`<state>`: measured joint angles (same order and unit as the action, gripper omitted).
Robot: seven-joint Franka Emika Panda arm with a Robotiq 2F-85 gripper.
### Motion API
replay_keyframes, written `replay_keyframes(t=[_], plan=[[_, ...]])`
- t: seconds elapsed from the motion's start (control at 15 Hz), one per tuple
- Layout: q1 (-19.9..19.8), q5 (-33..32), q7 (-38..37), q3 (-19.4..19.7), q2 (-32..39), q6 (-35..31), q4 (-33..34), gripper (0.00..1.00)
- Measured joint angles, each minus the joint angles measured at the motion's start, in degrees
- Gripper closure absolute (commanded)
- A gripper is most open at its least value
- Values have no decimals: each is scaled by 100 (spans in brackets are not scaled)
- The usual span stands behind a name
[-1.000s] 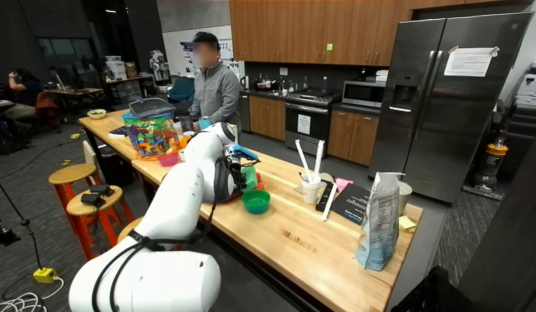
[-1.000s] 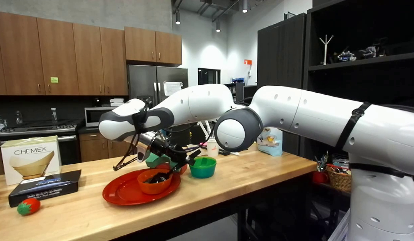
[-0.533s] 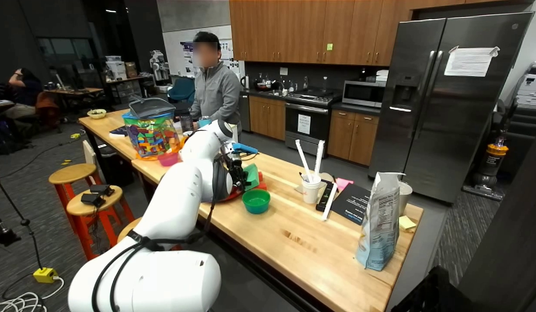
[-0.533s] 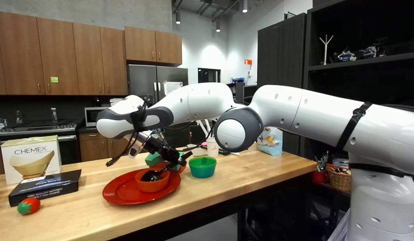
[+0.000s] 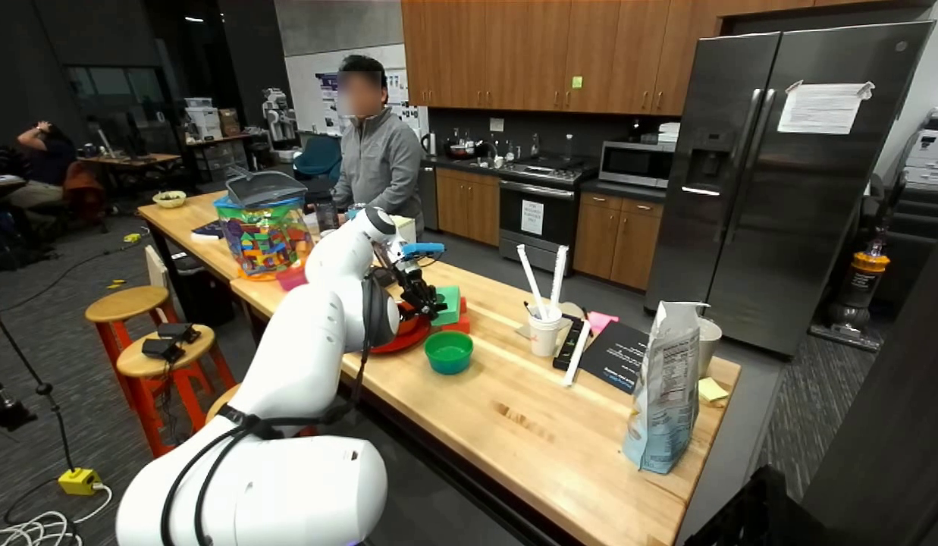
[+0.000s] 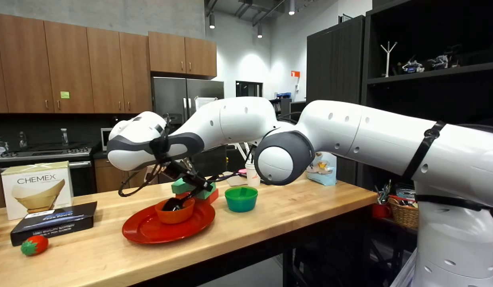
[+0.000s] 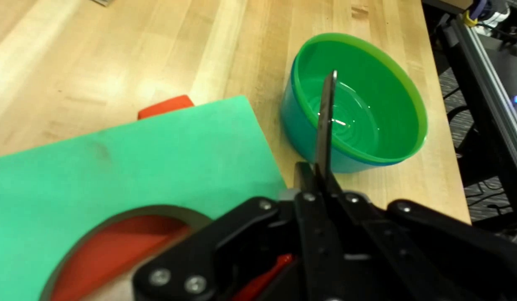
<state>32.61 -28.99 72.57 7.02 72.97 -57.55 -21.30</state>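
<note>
My gripper (image 7: 318, 173) is shut on the thin handle of a black ladle (image 7: 325, 125), which sticks out past the fingertips in the wrist view. The ladle's dark head (image 6: 173, 203) rests inside an orange bowl (image 6: 175, 215). That bowl sits on a red plate (image 6: 144, 228), toward its back edge. Close by the gripper (image 6: 208, 186) is a green block with an arched cutout (image 7: 166, 159), together with red blocks (image 6: 214, 195). A green bowl (image 7: 358, 100) stands just beyond, seen in all views; from the wrist view the handle crosses in front of it.
A Chemex box (image 6: 37, 190), a black box (image 6: 55, 223) and a toy strawberry (image 6: 34, 245) lie beyond the plate. Further along the table stand a white cup with straws (image 5: 544, 334) and a foil bag (image 5: 666, 387). A person (image 5: 385, 159) stands behind the table.
The wrist and gripper have shifted away from the green bowl and tilted, carrying the ladle. The orange bowl has slid the same way and toward the back of the plate.
</note>
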Motion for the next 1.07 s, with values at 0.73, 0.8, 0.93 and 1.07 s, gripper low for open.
replay_keyframes(t=[0.73,0.8,0.93,1.07], plan=[[139,-44,-22,274,-126,-278,0,99],[157,-56,-22,304,-128,-278,0,99],[192,-120,-21,347,-127,-277,-15,99],[235,-235,-9,408,-120,-252,-32,99]])
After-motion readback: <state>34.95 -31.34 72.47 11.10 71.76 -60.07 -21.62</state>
